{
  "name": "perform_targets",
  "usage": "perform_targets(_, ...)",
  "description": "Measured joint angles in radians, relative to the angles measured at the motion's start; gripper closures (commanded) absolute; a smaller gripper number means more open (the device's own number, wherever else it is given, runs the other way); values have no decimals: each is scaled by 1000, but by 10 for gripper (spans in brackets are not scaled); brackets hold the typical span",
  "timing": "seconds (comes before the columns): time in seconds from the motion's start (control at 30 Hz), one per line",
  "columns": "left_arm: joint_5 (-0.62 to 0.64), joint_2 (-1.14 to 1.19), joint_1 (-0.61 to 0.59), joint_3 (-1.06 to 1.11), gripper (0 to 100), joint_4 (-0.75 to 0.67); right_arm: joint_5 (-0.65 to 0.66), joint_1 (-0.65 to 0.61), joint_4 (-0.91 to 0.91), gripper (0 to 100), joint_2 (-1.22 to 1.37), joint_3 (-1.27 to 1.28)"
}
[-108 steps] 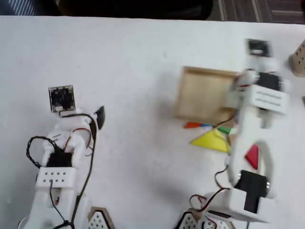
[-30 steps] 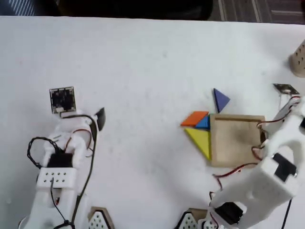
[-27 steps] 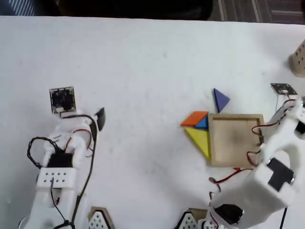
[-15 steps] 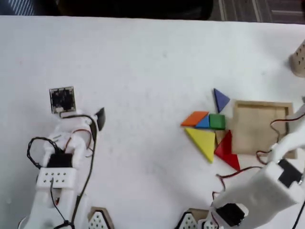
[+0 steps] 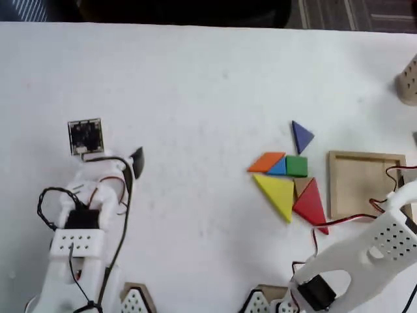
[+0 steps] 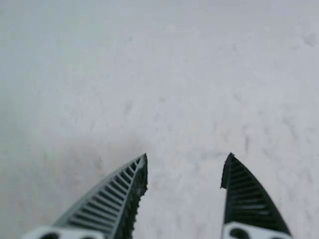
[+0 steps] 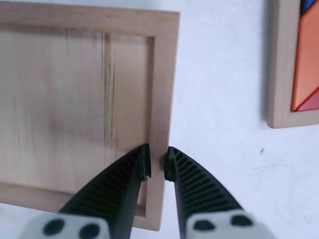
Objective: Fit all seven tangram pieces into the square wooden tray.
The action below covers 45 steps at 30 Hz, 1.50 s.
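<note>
The wooden tray (image 5: 337, 189) has been dragged farther toward 3 o'clock of the tangram pieces (image 5: 277, 192), its rim pinched by the right gripper (image 7: 155, 162). The left gripper (image 6: 184, 164) is held with jaws apart over bare table (image 5: 195, 98).

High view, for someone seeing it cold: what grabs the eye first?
The bright tangram pieces come first, clustered on the white table just beside the wooden tray, which is bare inside. Next comes the right gripper pinching the tray's rim, while the left gripper sits open over plain table far to the other side.
</note>
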Motion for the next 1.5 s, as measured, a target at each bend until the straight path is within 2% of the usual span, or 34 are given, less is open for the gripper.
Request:
perform_targets(0.23,0,0,0,0,752,0,-20,-55,-57,981,-14,183)
perform_targets(0.5,0,0,0,0,752,0,-100,-143,-396,981,-333,724)
perform_targets(0.63,0,0,0,0,753,0,-169,-242,-479,981,-540,1022)
perform_targets(0.83,0,0,0,0,753,0,-304,-448,-483,981,-821,1324)
perform_targets(1.0,0,0,0,0,753,0,-437,-614,-480,981,-973,1435)
perform_targets(1.17,0,0,0,0,753,0,-578,-761,-465,981,-1014,1456)
perform_targets(1.33,0,0,0,0,753,0,-689,-830,-462,974,-1014,1456)
perform_targets(1.4,0,0,0,0,752,0,-715,-835,-462,916,-1017,1456)
perform_targets(1.5,0,0,0,0,754,0,-727,-835,-443,776,-1028,1456)
